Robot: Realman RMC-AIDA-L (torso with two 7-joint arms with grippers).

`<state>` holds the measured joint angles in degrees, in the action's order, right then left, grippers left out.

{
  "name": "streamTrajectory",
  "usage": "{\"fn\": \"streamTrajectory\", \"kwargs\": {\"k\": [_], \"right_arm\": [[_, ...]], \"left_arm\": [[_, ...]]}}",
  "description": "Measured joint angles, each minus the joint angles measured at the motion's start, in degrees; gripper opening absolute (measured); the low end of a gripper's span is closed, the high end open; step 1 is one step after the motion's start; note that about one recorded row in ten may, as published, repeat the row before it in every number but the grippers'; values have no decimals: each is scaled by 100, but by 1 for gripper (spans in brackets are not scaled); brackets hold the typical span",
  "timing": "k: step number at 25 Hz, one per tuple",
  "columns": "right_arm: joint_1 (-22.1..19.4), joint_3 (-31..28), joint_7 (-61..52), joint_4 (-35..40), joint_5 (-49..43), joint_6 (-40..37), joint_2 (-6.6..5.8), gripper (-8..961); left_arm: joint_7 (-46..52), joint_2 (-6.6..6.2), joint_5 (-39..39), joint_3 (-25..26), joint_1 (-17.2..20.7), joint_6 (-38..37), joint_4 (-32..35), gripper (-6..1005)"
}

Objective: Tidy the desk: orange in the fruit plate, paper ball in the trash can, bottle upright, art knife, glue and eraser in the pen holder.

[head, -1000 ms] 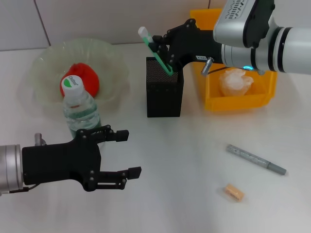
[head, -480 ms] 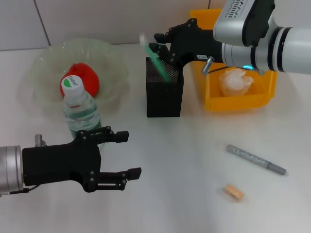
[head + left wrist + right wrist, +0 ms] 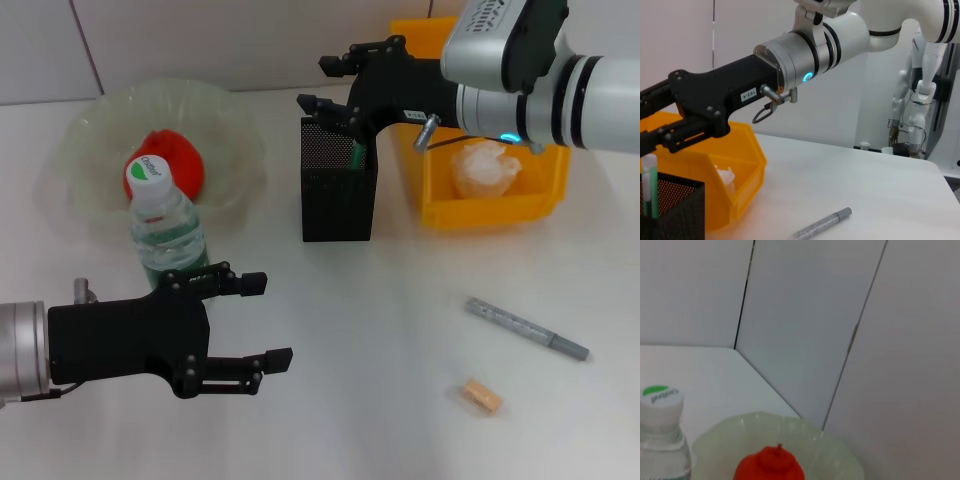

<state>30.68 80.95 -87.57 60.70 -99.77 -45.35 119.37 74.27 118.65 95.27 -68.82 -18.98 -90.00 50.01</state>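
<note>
While the right hand [image 3: 328, 85] gapes empty at upper centre, the green glue [image 3: 357, 157] stands in the pen holder [image 3: 338, 200]. The orange [image 3: 175, 165] sits in the fruit plate [image 3: 90, 135]; the left hand [image 3: 262, 320] is open, empty.

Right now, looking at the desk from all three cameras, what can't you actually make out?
- Green stick in the pen holder: head view shows only a sliver; the right claw and the holder's wall hide the rest.
- Tan block, head view: too small to identify.
- Right claw: absent from the right wrist view.
- Orange and bottle: cut by that view's edge.
- Left claw: absent from the left wrist view.
</note>
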Motion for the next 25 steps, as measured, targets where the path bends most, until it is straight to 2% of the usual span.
{"fn": "streamTrajectory", "kwargs": {"k": [5, 9, 19, 25], "right_arm": [[-81, 2, 10, 122, 100, -58, -3, 462], [-309, 57, -10, 473, 125, -89, 3, 497], [-1285, 123, -360, 1826, 169, -637, 4, 598], [-1853, 292, -631, 2444, 161, -749, 10, 597]], "left_arm": [[-4, 0, 0, 0, 10, 0, 0, 862], [-15, 0, 0, 0, 24, 2, 0, 862], [-34, 0, 0, -6, 32, 0, -39, 861], [-46, 8, -3, -21, 6, 1, -115, 861]]}}
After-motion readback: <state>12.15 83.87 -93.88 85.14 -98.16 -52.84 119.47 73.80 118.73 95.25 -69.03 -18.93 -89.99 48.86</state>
